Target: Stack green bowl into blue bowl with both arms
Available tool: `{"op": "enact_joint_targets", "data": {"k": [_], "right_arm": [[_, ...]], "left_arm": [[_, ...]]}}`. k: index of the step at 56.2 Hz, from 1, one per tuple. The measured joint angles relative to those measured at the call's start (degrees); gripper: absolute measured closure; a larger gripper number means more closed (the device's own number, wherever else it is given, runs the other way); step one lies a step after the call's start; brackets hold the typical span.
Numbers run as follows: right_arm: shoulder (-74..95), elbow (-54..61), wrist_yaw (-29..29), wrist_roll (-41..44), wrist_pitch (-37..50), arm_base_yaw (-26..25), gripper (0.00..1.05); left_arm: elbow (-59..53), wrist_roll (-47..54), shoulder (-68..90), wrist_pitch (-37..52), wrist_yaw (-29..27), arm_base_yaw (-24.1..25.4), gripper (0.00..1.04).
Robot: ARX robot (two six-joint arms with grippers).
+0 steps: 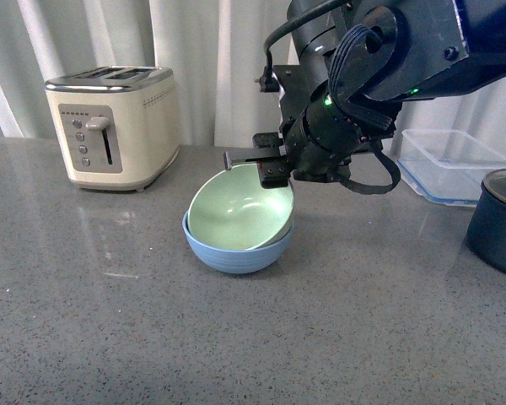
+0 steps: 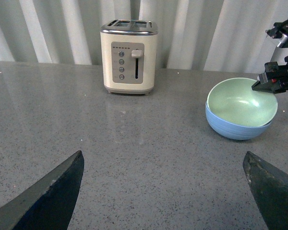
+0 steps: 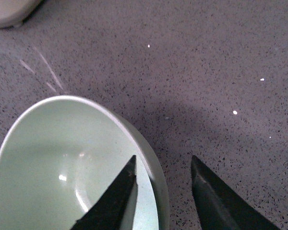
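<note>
The green bowl (image 1: 236,213) sits tilted inside the blue bowl (image 1: 236,253) at the middle of the counter. My right gripper (image 1: 274,173) is open at the green bowl's far right rim, one finger inside the bowl and one outside, not clamped. The right wrist view shows the green bowl (image 3: 62,163) with its rim running between my open fingers (image 3: 113,201). My left gripper (image 2: 163,163) is open and empty, low over bare counter, well short of both bowls; there the green bowl (image 2: 240,103) rests in the blue bowl (image 2: 235,128) at the right.
A cream toaster (image 1: 114,126) stands at the back left. A clear plastic container (image 1: 451,164) and a dark navy pot (image 1: 499,221) stand at the right. The grey speckled counter (image 1: 110,321) spreads in front of the bowls.
</note>
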State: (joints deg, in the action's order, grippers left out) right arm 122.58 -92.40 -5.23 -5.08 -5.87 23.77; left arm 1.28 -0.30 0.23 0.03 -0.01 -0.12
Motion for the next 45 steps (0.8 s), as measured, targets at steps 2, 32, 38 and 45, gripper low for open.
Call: {"op": "enact_joint_targets", "data": {"k": [2,32,38,45], "right_arm": [[-0.85,1.07,0.26,-0.46,1.31,-0.11,0.64],[-34.25,57.07,-8.70,4.74,58.51,-9.81,1.02],[-38.97,63.28,-6.84,4.94,60.15,-11.74,1.04],[-44.06,69.61,-4.57,4.96,61.07,-13.44,1.04]], "left_arm": [[0.00,0.00,-0.02,0.00,0.00,0.00,0.07],[0.00,0.02,-0.04,0.00,0.02,0.00,0.07],[0.00,0.00,-0.04,0.00,0.00,0.00,0.07],[0.00,0.00,-0.07,0.00,-0.02,0.00,0.07]]}}
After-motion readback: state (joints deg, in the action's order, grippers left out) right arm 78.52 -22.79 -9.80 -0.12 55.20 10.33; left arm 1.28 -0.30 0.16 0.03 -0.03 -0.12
